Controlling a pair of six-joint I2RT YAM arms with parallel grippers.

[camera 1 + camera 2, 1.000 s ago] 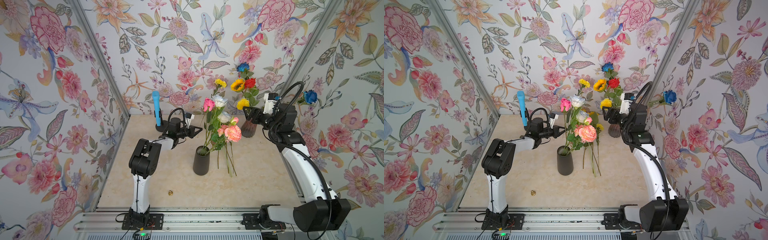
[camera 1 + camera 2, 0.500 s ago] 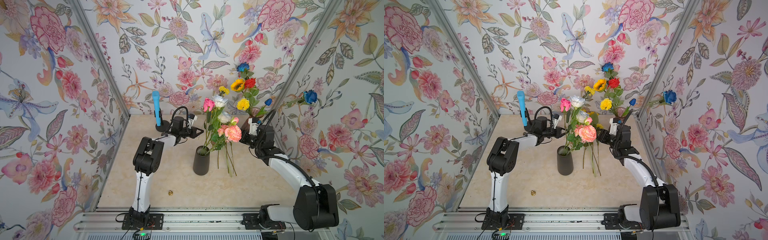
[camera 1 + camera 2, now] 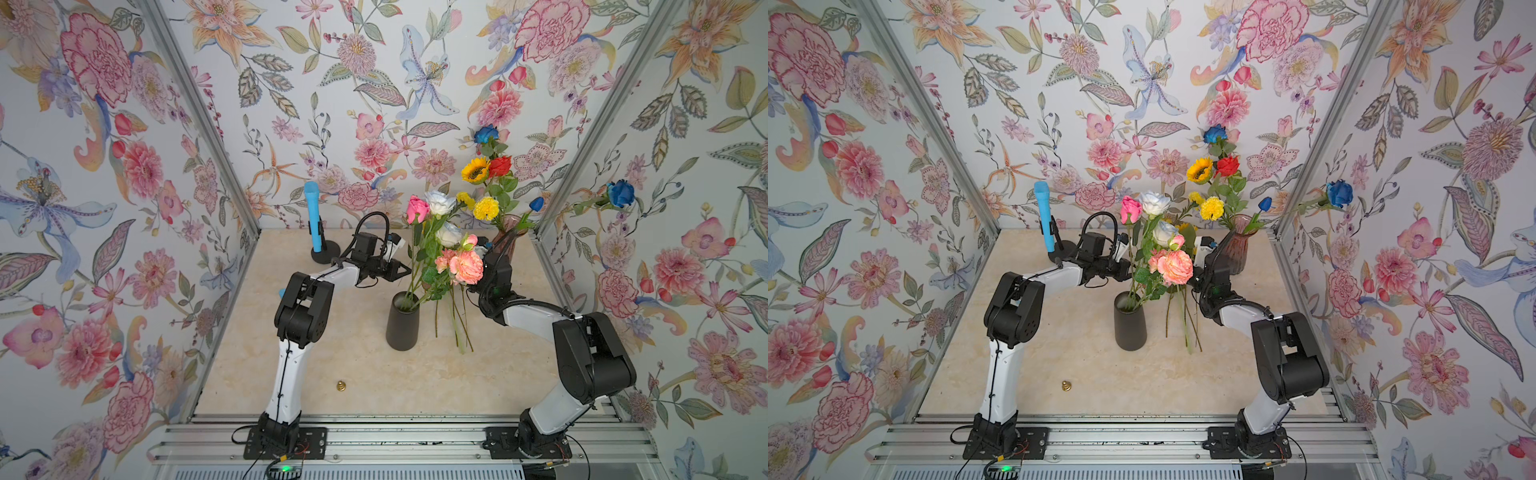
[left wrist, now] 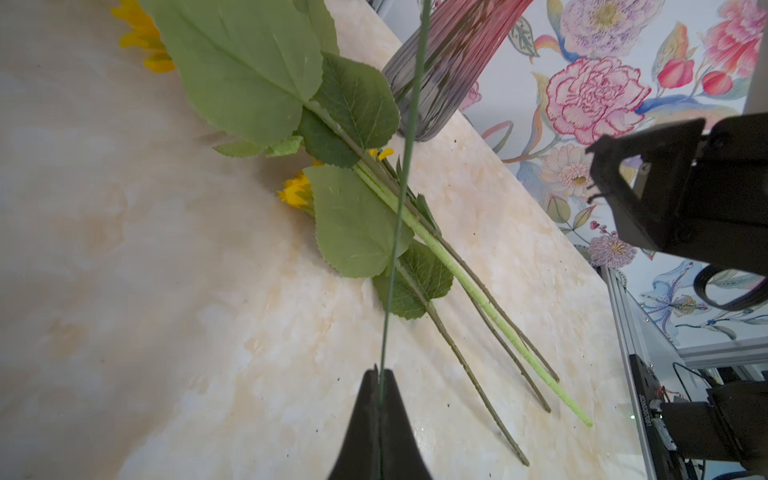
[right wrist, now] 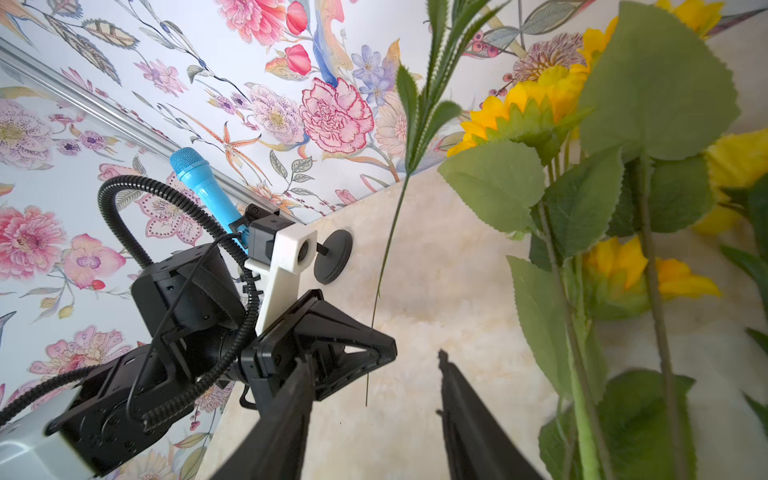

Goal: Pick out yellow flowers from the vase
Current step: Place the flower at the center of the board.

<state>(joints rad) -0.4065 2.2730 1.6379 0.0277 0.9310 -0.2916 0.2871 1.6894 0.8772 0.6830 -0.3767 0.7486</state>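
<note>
My left gripper (image 4: 379, 372) is shut on the thin green stem (image 4: 401, 199) of a small yellow blossom (image 3: 465, 200), level with the roses. The stem's lower end (image 5: 366, 399) hangs in front of my right gripper (image 5: 376, 357), whose jaws stand open and hold nothing. In both top views the peach rose (image 3: 467, 268) hides that gripper. The ribbed glass vase (image 3: 509, 241) at the back right holds a sunflower (image 3: 475, 170), a yellow pompom (image 3: 485, 208), and red and blue roses. More yellow flowers (image 4: 295, 193) lie on the table, their stems (image 3: 457, 324) pointing forward.
A dark vase (image 3: 402, 324) with pink, white and peach roses stands mid-table between the arms. A blue microphone (image 3: 312, 216) on a round base is at the back left. A small brass piece (image 3: 340, 385) lies near the front. One blue rose (image 3: 620, 193) leans on the right wall.
The right arm has dropped from beside the glass vase's blooms to low behind the roses, its jaws narrowing. The left gripper has carried the small yellow blossom rightward and lower.
</note>
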